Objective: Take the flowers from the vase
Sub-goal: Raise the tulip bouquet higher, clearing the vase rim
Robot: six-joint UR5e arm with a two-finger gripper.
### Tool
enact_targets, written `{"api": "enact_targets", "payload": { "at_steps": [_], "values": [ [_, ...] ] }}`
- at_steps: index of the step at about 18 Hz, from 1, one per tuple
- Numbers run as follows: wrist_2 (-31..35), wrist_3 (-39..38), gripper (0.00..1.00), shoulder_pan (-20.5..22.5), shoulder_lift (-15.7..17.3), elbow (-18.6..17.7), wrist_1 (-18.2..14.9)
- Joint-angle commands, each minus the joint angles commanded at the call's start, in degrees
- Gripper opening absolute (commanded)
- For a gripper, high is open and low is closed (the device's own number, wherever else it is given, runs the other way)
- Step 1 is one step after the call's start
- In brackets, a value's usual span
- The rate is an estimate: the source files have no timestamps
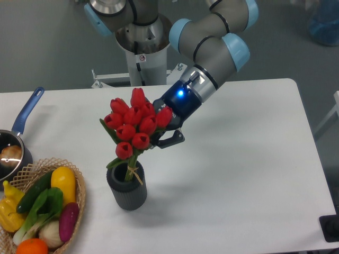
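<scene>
**Inspector:** Gripper [159, 138] status?

**Assistant:** Fingers clamped on the flowers [135, 124], gripping behind the red buds. The bunch leans right, its lower stems and tan string just inside the mouth of the vase [127, 191].

**Inspector:** Vase position?

**Assistant:** Upright on the white table [249, 159], directly below the bunch.

**Inspector:** Surroundings?

**Assistant:** Wicker basket [79, 196] of vegetables [45, 203] near the vase's left. Blue-handled saucepan [16, 143] at the left edge, behind the basket. Table right of the vase carries the arm's shadow.
</scene>
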Motion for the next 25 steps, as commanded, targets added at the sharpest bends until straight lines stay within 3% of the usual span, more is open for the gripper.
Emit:
{"api": "enact_targets", "payload": {
  "at_steps": [12, 25],
  "values": [
    [-0.18, -5.89, 0.38, 5.71, 4.04, 0.35, 0.00],
    [-1.23, -13.62, 0.38, 5.71, 5.80, 1.14, -0.09]
  ]
}}
